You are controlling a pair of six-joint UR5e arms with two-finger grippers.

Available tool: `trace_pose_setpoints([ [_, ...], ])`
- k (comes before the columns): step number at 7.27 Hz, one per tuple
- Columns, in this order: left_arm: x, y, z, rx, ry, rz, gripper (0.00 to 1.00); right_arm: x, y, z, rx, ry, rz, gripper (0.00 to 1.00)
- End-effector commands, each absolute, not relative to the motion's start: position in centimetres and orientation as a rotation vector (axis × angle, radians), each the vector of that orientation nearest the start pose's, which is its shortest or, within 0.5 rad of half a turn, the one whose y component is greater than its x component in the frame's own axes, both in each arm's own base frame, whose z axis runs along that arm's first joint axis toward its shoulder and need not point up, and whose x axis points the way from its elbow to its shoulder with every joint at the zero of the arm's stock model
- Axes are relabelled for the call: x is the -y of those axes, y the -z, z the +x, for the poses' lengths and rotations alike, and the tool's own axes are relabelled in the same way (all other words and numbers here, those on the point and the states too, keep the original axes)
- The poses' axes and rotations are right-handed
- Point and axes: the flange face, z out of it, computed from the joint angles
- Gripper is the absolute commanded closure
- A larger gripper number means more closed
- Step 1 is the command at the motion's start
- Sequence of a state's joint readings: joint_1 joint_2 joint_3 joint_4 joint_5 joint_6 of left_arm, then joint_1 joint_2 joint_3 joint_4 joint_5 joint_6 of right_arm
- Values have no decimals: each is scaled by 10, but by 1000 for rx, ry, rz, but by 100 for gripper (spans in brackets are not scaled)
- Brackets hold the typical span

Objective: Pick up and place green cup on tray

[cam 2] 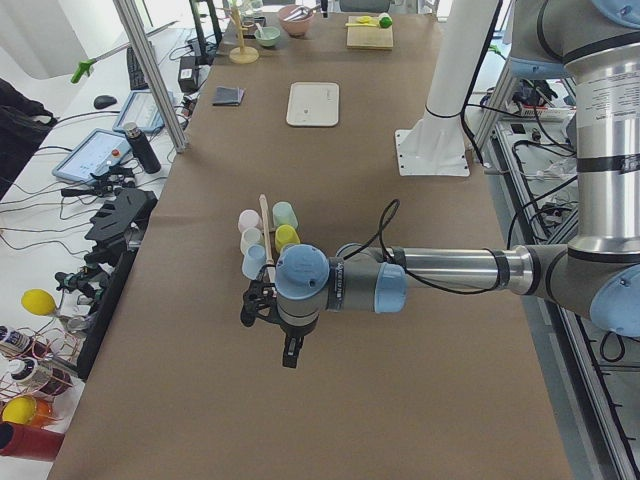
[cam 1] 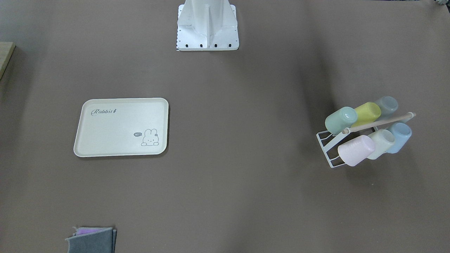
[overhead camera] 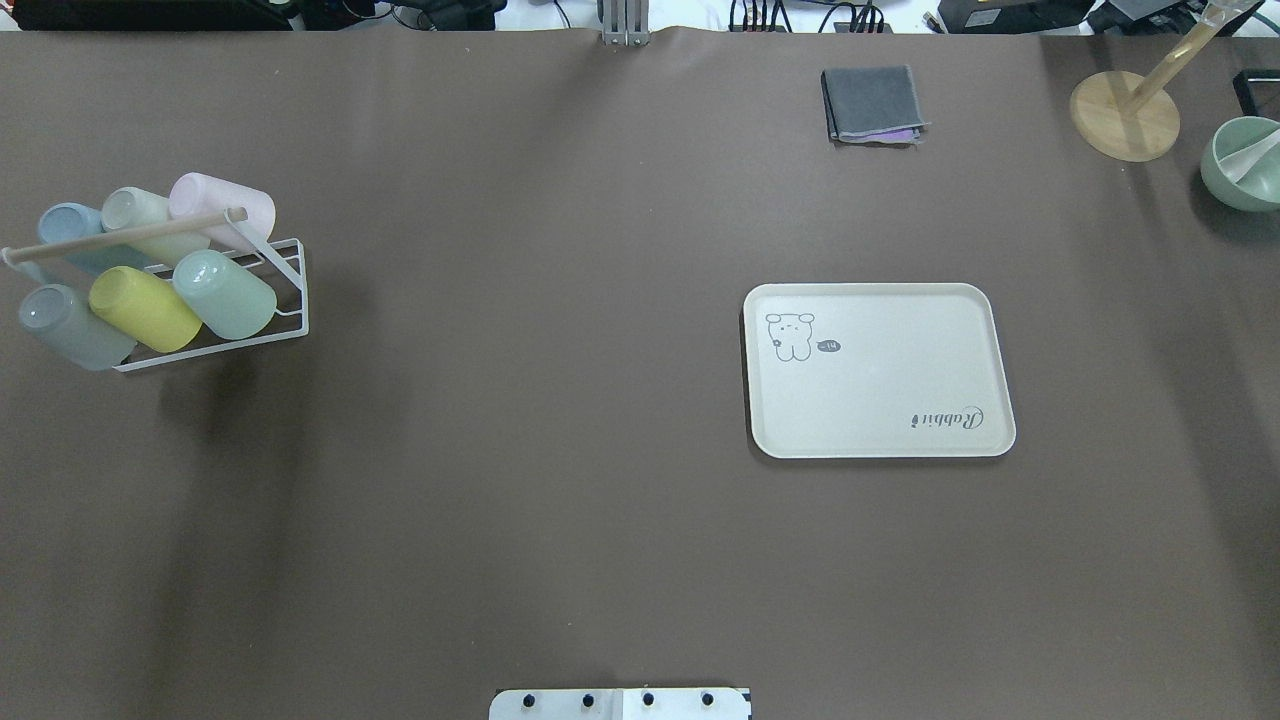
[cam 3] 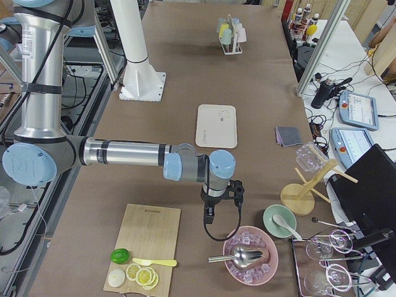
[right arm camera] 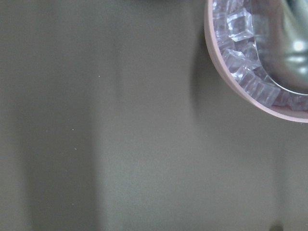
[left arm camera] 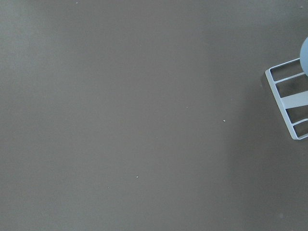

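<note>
While both arms wait over the brown table (overhead camera: 600, 500), the small mint-green plastic tumbler (overhead camera: 225, 293) rests tilted on a white wire drying rack (overhead camera: 302, 300) at the robot's left end. It is the end cup of its row. It touches a yellow plastic cup (overhead camera: 145, 308) on one side and has open space on the other. The flat cream plastic tray with the rabbit drawing (overhead camera: 880, 390) lies well apart, toward the robot's right, and the cup is not yet on it.

The left gripper (cam 2: 288, 352) hovers near the rack. The right gripper (cam 3: 209, 215) hangs beside a pink bowl of ice cubes (cam 3: 250, 247). Each shows only in a side view, so you cannot tell how wide their fingers stand.

Expect the tumbler to be light, stiff and smooth, so it may slip under hard pads. Pinch it across its side wall near the raised end, where the yellow neighbour crowds it least. Lift along its lean, because the rack looks light enough to be dragged along.
</note>
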State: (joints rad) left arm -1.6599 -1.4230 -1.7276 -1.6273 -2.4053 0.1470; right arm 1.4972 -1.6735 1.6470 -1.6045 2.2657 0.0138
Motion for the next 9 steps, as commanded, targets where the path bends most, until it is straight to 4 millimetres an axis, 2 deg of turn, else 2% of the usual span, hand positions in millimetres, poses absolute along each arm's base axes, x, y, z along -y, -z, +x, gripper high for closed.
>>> trace_pose_setpoints([
  [1,427,-639,-98,-821,-82,160,2,447,-681,37,691,34,-94,0],
  [7,426,-642,-98,-822,-80,157,2,451,-688,37,677,34,-103,0],
  [9,429,-632,-99,-819,-87,173,2,453,-691,37,675,31,-108,0],
])
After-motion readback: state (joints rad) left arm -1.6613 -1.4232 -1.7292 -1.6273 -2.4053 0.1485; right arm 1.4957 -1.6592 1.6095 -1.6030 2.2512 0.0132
